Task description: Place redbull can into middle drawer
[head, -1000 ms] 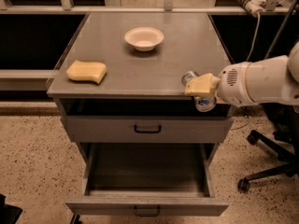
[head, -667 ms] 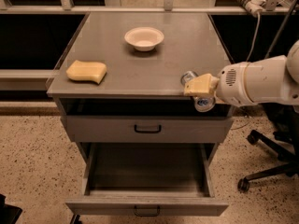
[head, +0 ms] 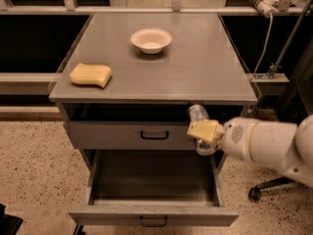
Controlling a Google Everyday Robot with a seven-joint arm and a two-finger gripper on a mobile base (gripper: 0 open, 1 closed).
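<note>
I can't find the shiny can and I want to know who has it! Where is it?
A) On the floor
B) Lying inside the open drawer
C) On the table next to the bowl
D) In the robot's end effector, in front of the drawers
D: the redbull can is gripped in the end effector, just below the table's front edge and above the right side of the open middle drawer, not lying in it.

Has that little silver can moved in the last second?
Yes. The redbull can, held in the gripper, has dropped from the front edge of the cabinet top to the level of the upper drawer, above the open middle drawer.
</note>
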